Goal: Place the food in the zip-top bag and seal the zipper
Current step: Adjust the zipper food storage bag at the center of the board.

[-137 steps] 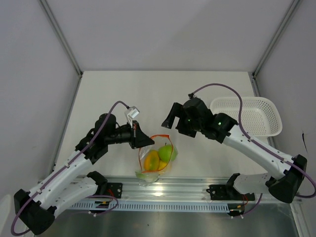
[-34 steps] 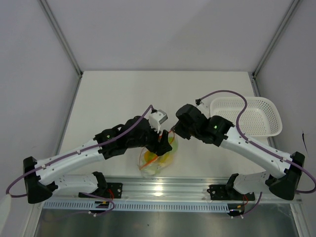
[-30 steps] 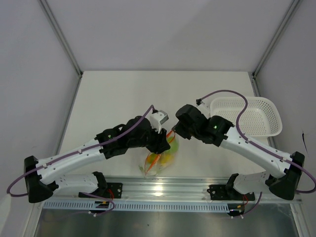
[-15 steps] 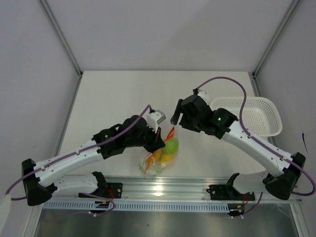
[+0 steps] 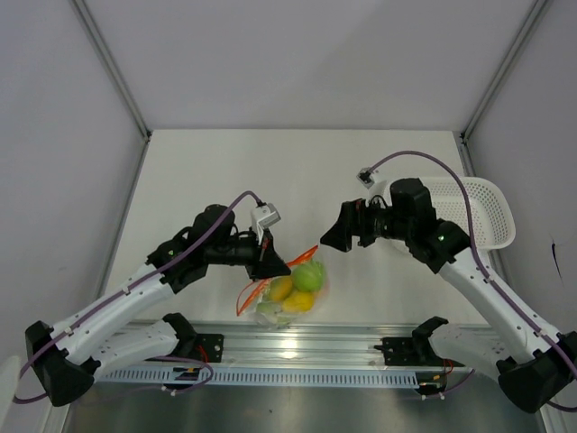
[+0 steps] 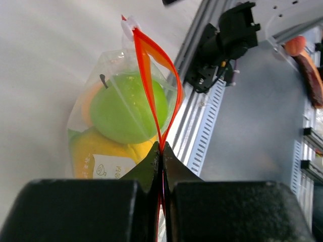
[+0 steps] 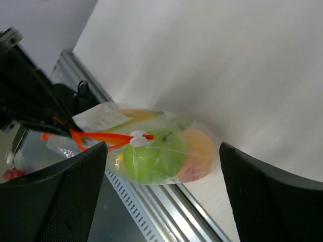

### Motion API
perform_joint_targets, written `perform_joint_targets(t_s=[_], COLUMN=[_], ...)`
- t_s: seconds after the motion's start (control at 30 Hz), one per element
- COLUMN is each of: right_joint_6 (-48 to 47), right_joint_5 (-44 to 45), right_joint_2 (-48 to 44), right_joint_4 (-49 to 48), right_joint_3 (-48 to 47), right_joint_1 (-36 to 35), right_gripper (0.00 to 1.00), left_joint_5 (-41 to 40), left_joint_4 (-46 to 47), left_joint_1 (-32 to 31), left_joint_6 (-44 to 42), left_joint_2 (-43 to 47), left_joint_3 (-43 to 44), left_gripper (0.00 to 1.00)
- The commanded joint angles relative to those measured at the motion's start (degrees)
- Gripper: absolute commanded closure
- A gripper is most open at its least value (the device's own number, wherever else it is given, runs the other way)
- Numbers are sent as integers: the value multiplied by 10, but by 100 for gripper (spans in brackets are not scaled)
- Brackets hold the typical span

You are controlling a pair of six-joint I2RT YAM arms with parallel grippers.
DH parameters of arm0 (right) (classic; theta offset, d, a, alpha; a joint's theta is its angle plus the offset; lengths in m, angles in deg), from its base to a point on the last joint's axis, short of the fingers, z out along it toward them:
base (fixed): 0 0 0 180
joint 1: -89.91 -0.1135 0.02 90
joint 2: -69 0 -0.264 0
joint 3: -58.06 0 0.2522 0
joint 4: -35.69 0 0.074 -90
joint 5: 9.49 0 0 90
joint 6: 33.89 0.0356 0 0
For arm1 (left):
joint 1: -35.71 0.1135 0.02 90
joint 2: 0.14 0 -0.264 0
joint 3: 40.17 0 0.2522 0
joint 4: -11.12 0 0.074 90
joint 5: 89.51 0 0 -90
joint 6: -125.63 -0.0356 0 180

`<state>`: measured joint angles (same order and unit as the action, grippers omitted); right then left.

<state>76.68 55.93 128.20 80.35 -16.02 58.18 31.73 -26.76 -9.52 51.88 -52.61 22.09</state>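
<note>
The zip-top bag lies near the table's front edge, holding the food: a green apple, yellow and orange fruits and a leafy vegetable. My left gripper is shut on the orange-red zipper; in the left wrist view the jaws pinch the strip, whose two sides bow apart up to a white slider. My right gripper is open and empty, apart from the bag on its left. In the right wrist view the bag, apple, peach and slider show.
A white mesh basket stands at the right side of the table behind my right arm. An aluminium rail runs along the front edge just below the bag; it also shows in the left wrist view.
My right gripper has let go at the zipper, opened and drawn back to the right. My left gripper has pulled back left, still holding the strip; the bag shifted slightly.
</note>
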Motion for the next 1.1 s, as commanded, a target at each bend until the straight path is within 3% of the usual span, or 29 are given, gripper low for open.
perform_joint_targets(t_s=[0.0, 0.13, 0.23, 0.4, 0.67, 1.07], right_joint_6=[-75, -62, -56, -63, -67, -68], right_joint_5=[-155, -201, -210, -270, -357, -342], right_joint_2=[-28, -58, -69, -71, -80, -59], right_joint_4=[-100, -185, -221, -260, -272, -267], right_joint_3=[53, 113, 141, 158, 162, 167], right_joint_1=[0, 1, 1, 6, 5, -13], right_gripper=[9, 22, 38, 50, 51, 49], left_joint_5=[125, 172, 187, 211, 220, 234], left_joint_4=[59, 100, 109, 112, 106, 102], left_joint_1=[22, 29, 30, 36, 41, 47], left_joint_6=[-12, 7, 12, 10, 4, 10], left_joint_2=[5, 2, 3, 1, 3, 8], left_joint_3=[-11, -16, -15, -13, -23, -9], left_gripper=[99, 99, 99, 100, 99, 99])
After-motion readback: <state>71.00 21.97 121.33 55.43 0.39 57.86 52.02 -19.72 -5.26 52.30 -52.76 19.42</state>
